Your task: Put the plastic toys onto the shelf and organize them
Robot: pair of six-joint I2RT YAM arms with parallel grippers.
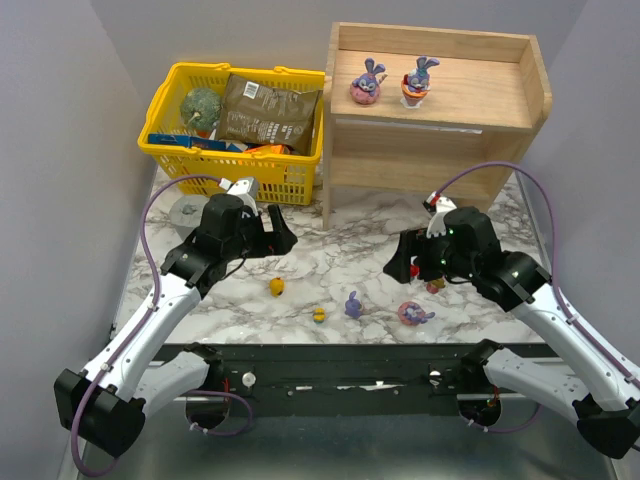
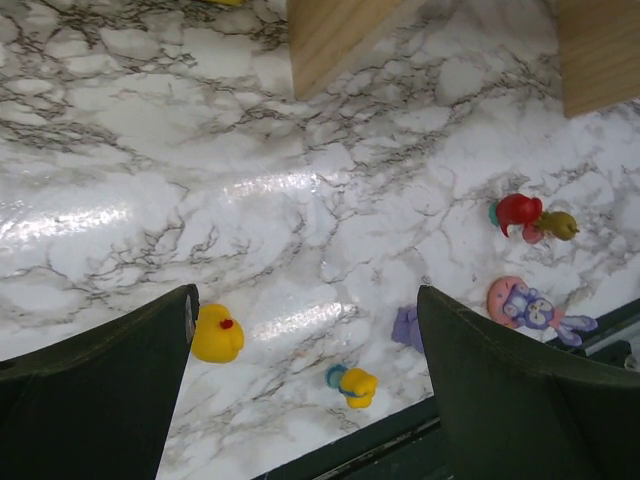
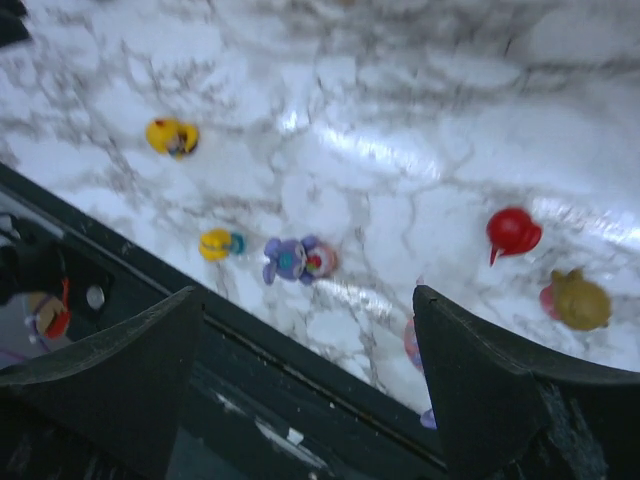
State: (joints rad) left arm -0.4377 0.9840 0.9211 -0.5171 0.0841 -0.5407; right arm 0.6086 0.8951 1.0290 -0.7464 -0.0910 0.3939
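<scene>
Two purple-blue bunnies (image 1: pixel 367 82) (image 1: pixel 418 80) stand on the top tier of the wooden shelf (image 1: pixel 500 95). On the marble lie a yellow duck (image 1: pixel 277 287) (image 2: pixel 217 333), a tiny yellow-blue toy (image 1: pixel 318 314) (image 2: pixel 355 384), a purple bunny (image 1: pixel 353 305) (image 3: pixel 297 259), a bunny on a pink base (image 1: pixel 413 314) (image 2: pixel 530 308), a red toy (image 2: pixel 518 213) (image 3: pixel 512 231) and a tan one (image 2: pixel 560 225) (image 3: pixel 578 300). My left gripper (image 1: pixel 285 238) (image 2: pixel 305 300) hangs open above the duck. My right gripper (image 1: pixel 398 265) (image 3: pixel 305 300) is open over the table's front edge, holding nothing.
A yellow basket (image 1: pixel 170 145) with packets and a green ball stands left of the shelf. A grey tub stands below it. The shelf's legs (image 2: pixel 335 35) rise at the back. A black rail (image 1: pixel 330 360) borders the table's near edge.
</scene>
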